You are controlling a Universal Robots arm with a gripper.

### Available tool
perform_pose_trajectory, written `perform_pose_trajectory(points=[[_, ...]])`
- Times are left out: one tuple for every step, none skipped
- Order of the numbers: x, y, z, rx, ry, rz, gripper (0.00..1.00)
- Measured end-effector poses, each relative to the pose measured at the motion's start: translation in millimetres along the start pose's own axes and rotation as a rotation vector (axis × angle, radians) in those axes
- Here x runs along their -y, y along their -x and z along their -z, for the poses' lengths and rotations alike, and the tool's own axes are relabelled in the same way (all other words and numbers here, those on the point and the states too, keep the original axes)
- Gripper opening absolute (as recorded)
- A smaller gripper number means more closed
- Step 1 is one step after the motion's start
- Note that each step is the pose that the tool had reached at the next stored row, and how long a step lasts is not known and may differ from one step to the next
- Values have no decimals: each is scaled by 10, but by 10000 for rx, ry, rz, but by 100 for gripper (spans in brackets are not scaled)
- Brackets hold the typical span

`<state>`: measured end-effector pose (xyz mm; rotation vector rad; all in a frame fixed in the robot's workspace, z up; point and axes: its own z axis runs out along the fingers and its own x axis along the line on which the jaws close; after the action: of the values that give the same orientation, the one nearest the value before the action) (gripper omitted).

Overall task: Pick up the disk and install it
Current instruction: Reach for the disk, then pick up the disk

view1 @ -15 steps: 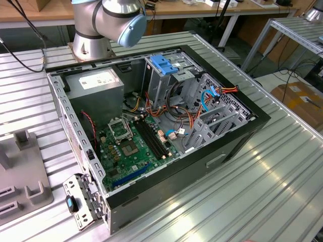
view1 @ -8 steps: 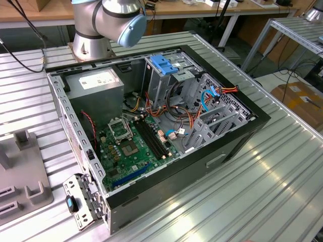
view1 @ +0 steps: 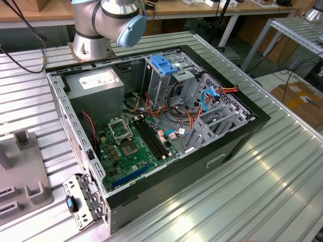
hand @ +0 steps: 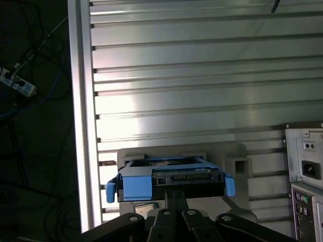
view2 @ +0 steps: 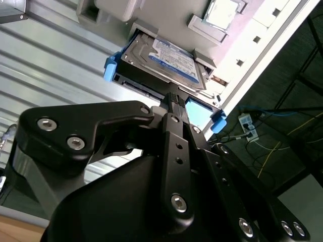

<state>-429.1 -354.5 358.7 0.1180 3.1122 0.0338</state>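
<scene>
The jaws of the gripper (view2: 172, 97) are pressed together, empty, and should be opened wide before the disk (view2: 166, 56) is grabbed.

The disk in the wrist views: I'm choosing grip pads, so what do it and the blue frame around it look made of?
The flat silver-grey rectangular disk looks like bare metal: dull grey sheen with soft highlights on its casing. Its white-and-blue label seems slightly glossy paper or film. The blue carrier frame around it is probably moulded plastic: uniform matte colour, rounded end tabs.
</scene>
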Motion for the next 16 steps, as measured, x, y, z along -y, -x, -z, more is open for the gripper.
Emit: perform_pose_trajectory(points=[[-2,-1,-15,0,1,-1,11],[-3,-1,-25,0,0,0,11],[-4,-2,-33,-1,-1,0,11],[-4,-3,-33,-2,-2,0,11],[-4,-3,-41,-1,-1,0,11],[-4,-3,-50,0,0,0,11],[-4,-3,-50,-1,-1,0,11],[-4,-3,-50,-1,0,0,11],[-4,-3,-50,-1,0,0,11],[-4,-3,-50,-1,-1,0,11],[-4,-3,-51,-1,-1,0,11],[-4,-3,-51,0,-1,0,11],[-4,-4,-51,-1,-1,0,11],[-4,-3,-51,-1,-1,0,11],[-4,-3,-52,-1,-1,3,11],[-4,-3,-52,-1,-1,11,11]])
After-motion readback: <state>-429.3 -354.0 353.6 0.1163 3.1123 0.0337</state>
